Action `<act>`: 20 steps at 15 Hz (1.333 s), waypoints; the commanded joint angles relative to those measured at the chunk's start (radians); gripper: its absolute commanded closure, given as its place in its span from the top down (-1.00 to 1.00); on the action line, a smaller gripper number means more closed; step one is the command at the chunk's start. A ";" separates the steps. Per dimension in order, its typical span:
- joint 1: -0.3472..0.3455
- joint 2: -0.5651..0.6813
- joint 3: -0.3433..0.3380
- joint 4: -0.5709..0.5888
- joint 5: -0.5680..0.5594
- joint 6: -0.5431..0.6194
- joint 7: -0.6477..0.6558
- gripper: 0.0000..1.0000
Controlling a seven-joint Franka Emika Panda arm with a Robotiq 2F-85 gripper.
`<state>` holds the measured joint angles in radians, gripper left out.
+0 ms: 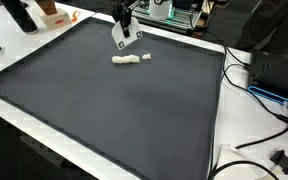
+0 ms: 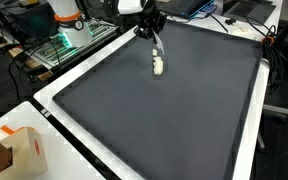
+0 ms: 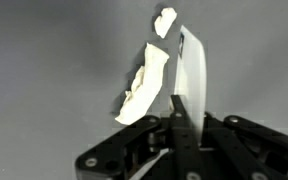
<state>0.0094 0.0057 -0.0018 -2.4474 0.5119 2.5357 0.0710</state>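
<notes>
My gripper hangs over the far part of the dark grey mat, its jaws shut on a thin white flat piece that points down at the mat. In the wrist view the flat piece stands up between the black fingers. Just beside it on the mat lies a crumpled white lump with a small white bit past its end. Both exterior views show the lump lying below the gripper, with the small bit beside it.
A white table rim frames the mat. Cables and a black part lie off one side. A cardboard box sits at a near corner. Equipment and an orange-and-white object stand behind the far edge.
</notes>
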 commanded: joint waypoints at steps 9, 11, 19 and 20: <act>0.010 -0.044 0.043 0.062 -0.617 -0.188 0.492 -0.98; 0.013 -0.036 0.054 0.085 -0.676 -0.241 0.535 -0.98; 0.042 0.038 0.074 0.172 -0.827 -0.426 0.647 -0.98; 0.047 0.053 0.073 0.184 -0.843 -0.443 0.660 -0.98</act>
<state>0.0407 0.0104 0.0699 -2.3047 -0.2731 2.1526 0.6803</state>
